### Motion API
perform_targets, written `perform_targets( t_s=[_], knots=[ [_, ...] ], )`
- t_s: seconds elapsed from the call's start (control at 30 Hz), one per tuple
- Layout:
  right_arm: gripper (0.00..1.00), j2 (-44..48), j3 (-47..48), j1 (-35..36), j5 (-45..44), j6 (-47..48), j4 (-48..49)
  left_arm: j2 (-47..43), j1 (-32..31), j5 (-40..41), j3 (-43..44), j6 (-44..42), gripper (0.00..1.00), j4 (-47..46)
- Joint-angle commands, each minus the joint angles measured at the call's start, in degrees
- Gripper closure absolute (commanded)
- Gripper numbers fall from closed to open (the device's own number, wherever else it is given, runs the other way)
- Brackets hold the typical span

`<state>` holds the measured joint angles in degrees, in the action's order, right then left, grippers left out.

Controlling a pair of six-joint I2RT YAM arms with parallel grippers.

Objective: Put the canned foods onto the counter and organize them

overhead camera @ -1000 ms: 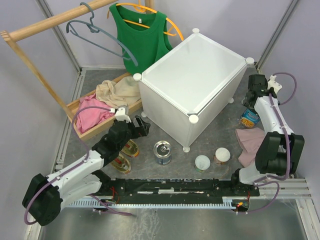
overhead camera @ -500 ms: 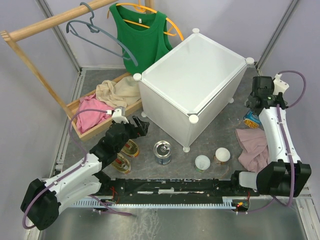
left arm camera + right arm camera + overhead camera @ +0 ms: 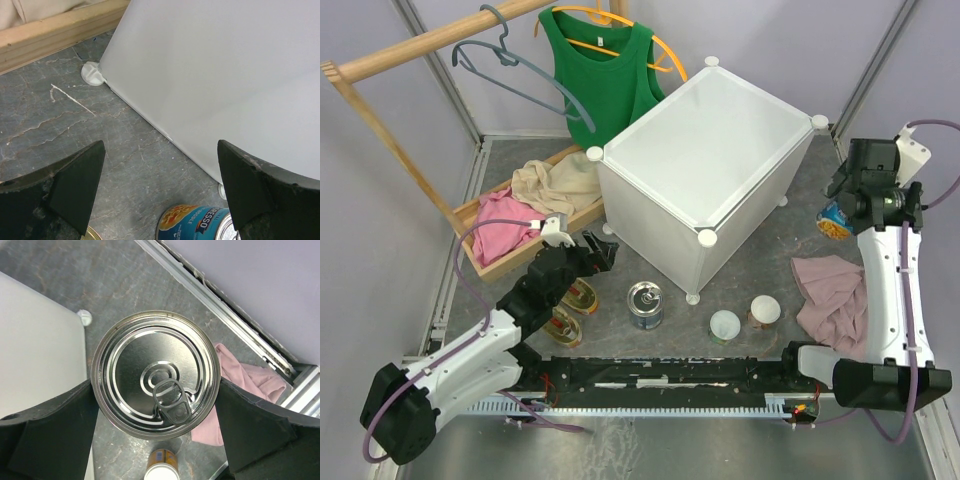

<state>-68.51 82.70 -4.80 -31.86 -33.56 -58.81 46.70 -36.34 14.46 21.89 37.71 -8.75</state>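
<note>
— So, the right side?
— My right gripper (image 3: pixel 844 205) grips the can (image 3: pixel 155 375), now lifted off the floor beside the counter (image 3: pixel 710 140).
— Left?
— Left gripper (image 3: pixel 602 250) hangs wide open by the tins (image 3: pixel 582 297).

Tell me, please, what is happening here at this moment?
The right gripper holds one tall blue-labelled can above the floor, to the right of the white counter. The left gripper is open and hangs low by the counter's near side, close to the other tall can and the two oval tins. The two small white-lidded cans stand on the floor in front. No can is on the counter top yet.
</note>
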Motion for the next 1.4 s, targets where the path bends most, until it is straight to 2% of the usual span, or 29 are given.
perform_targets(
  t_s=[0.0,0.27,0.77,1.37],
  knots=[
    [0.99,3.36,9.37,0.54,-0.44,0.69,3.93,-0.9,0.2,-0.72,0.35,2.15,0.01,-2.15],
    [0.99,1.32,19.29,0.7,3.79,0.91,3.7,-0.87,0.1,-0.84,-0.04,3.05,0.01,-1.97],
    [0.99,-3.38,27.85,2.51,9.72,0.08,9.34,1.03,0.15,-0.76,0.3,2.99,0.01,-2.67],
    [0.99,-16.59,45.6,9.94,7.44,3.24,10.22,2.39,0.13,-0.9,1.31,2.8,0.01,-2.67]
  ],
)
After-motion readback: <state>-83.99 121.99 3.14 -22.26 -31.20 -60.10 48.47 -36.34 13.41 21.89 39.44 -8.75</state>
